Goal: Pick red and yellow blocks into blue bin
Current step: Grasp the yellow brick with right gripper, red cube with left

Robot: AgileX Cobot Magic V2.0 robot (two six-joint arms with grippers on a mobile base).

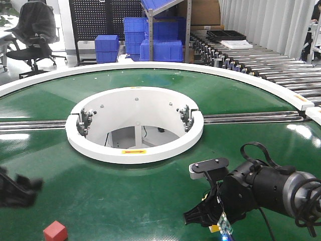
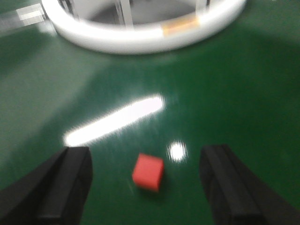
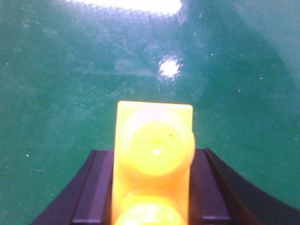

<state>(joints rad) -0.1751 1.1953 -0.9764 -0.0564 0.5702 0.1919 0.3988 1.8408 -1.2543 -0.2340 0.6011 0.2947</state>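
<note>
Closest to the lens is the yellow brick (image 3: 154, 140), studs facing the right wrist camera, pinched across its narrow sides by the black fingers (image 3: 93, 187) of the right gripper (image 1: 208, 216). Its long axis runs forward along those fingers and out past their tips. In the front view that gripper hangs low over the near right part of the green belt (image 1: 150, 191), and the brick seems clear of the surface (a judgement, since only a yellow sliver shows there).

The red cube (image 2: 148, 172) lies loose on the belt near its near edge, toward the left corner. The left gripper (image 2: 147, 154) has its jaws spread wide, one on each side of the cube, which sits straight ahead on their centre line and turned a little off square. That view is blurred, so the gap to the cube is hard to judge. The left arm is plainly the nearer one.

No blue bin shows in any view, only blue crates (image 1: 160, 50) stacked beyond the belt's far edge, past the white ring (image 1: 134, 150).
</note>
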